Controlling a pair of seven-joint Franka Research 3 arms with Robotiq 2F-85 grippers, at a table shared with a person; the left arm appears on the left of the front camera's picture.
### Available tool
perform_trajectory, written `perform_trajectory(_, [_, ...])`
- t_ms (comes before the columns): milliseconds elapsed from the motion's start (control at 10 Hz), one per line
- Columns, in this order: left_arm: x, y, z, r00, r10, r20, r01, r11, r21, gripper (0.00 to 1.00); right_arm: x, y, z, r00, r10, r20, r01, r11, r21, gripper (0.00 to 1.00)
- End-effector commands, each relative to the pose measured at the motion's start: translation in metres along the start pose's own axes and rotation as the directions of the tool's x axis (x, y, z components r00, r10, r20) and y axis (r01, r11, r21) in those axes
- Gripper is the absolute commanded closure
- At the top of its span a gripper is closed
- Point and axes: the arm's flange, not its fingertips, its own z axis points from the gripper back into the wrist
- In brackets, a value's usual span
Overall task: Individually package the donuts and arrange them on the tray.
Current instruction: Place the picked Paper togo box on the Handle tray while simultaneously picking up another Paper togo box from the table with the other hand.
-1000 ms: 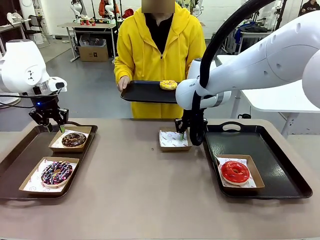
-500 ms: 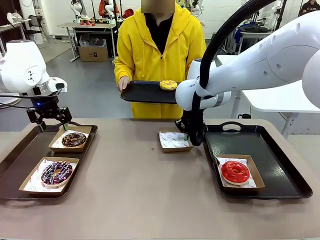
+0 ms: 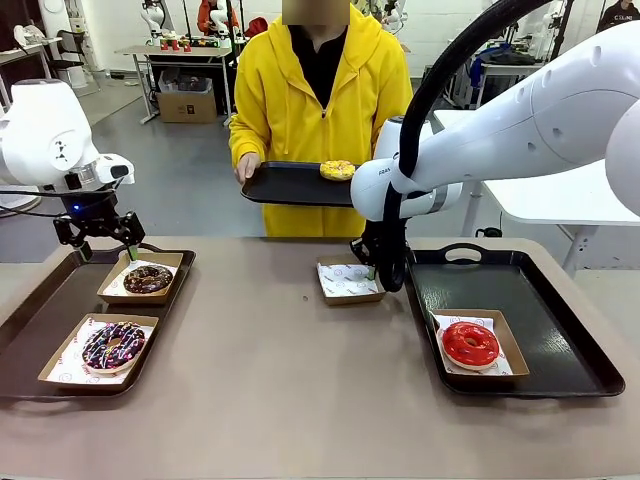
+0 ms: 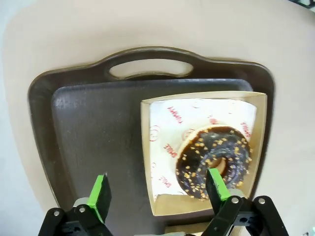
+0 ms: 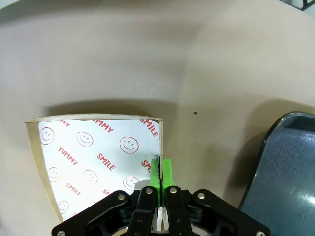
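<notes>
Dragged slightly toward the table's near edge, the empty paper-lined cardboard box [image 3: 350,279] stays pinched, apparently by its wall, in the right gripper [image 5: 161,173], awaiting a donut.

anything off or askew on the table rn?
Nothing spilled or damaged. One empty box sits on the bare table beside the right tray, pinched at its wall by the right pincer. The yellow donut lies unboxed on the person's tray.

This is a robotics lab or workshop. Past the brown table [image 3: 300,400] lies a grey concrete floor [image 3: 180,170], with a cluttered workbench [image 3: 185,48], a cardboard box [image 3: 187,103] beneath it and white tables [image 3: 560,200] around.
</notes>
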Motion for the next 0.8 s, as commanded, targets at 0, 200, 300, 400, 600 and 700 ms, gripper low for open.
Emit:
perform_trajectory(0, [-0.019,0.021,0.028,0.998,-0.063,0.011,0.064,0.975,-0.211,0.00,-0.011,0.012,0.017,0.998,-0.065,0.001,0.065,0.996,-0.061,1.00])
perform_trajectory(200, [-0.049,0.061,0.070,0.993,-0.076,0.088,0.109,0.870,-0.481,0.00,-0.005,0.024,0.061,0.997,-0.066,-0.034,0.064,0.996,-0.058,1.00])
perform_trajectory(300, [-0.067,0.084,0.090,0.995,-0.055,0.088,0.097,0.795,-0.599,0.00,0.004,0.028,0.088,0.996,-0.084,-0.030,0.083,0.995,-0.052,1.00])
perform_trajectory(400, [-0.083,0.103,0.102,0.997,-0.041,0.067,0.076,0.732,-0.677,0.00,0.014,0.031,0.108,0.993,-0.120,-0.013,0.119,0.992,-0.046,1.00])
perform_trajectory(600, [-0.115,0.144,0.113,0.999,0.022,0.029,0.010,0.600,-0.800,0.00,0.035,0.038,0.135,0.986,-0.165,0.008,0.165,0.986,-0.038,1.00])
perform_trajectory(700, [-0.130,0.168,0.110,0.999,0.053,-0.012,-0.037,0.510,-0.859,0.00,0.045,0.043,0.144,0.984,-0.177,0.001,0.177,0.984,-0.030,1.00])
